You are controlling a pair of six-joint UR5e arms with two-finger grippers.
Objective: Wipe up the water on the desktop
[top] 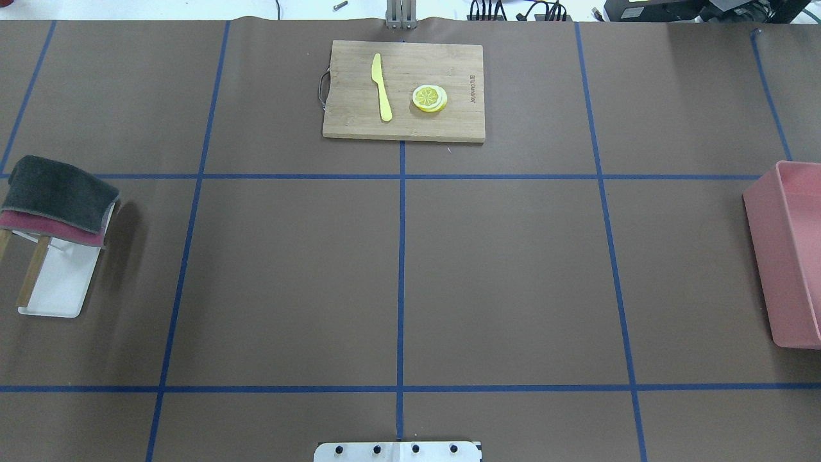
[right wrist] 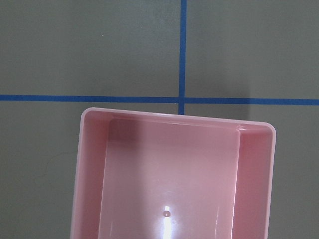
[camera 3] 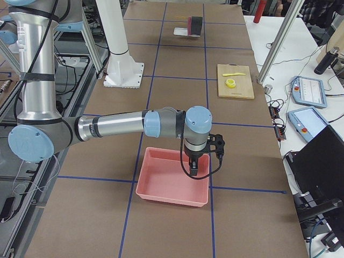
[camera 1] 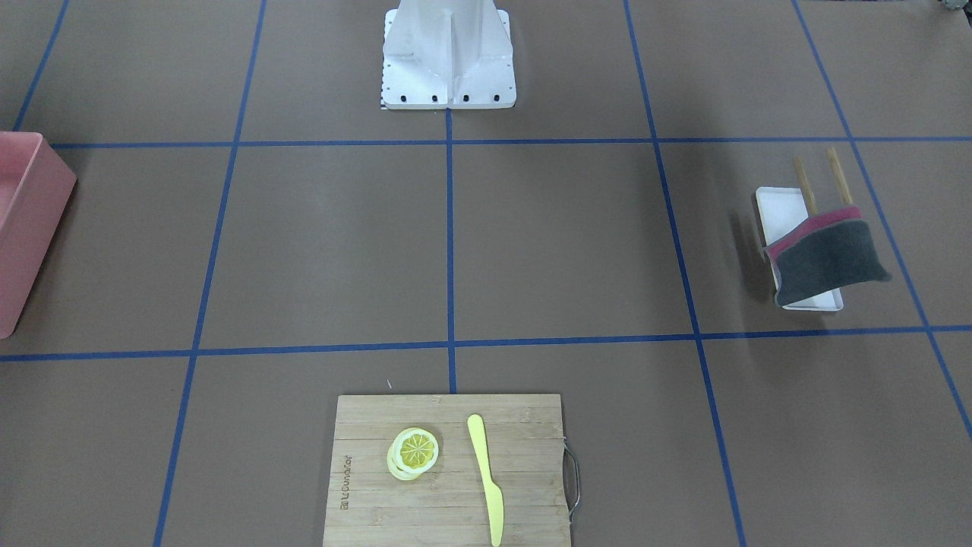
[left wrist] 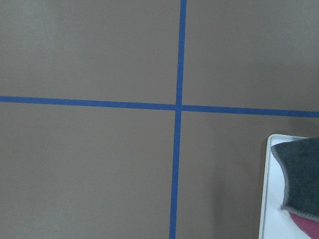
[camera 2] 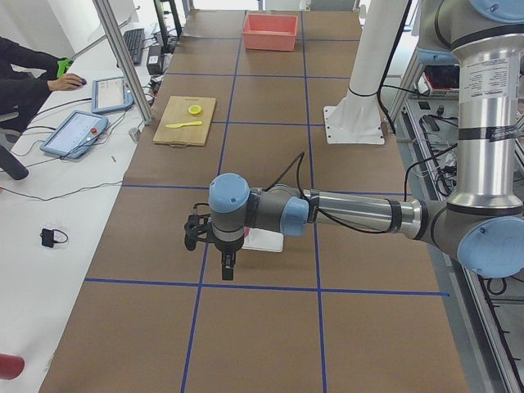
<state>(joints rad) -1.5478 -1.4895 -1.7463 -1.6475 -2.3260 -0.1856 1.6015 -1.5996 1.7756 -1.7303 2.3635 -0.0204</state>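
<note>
Brown matte surface [top: 513, 269], gridded with blue tape [top: 401, 289], carries a dark grey cloth [top: 58, 192] draped on a wooden rack [top: 32, 273] near its left edge. Left hand [camera 2: 227, 270] hovers there, right hand [camera 3: 194, 170] over a pink plastic bin [camera 3: 169, 198]; whether either is apart cannot be told.

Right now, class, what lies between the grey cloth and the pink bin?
Only bare desktop crossed by blue tape lines, as the overhead view shows, between grey cloth and pink bin.

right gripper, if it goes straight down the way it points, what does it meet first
Probably the inside floor of the pink bin, which lies right under the right gripper; how high it hangs above is unclear.
</note>
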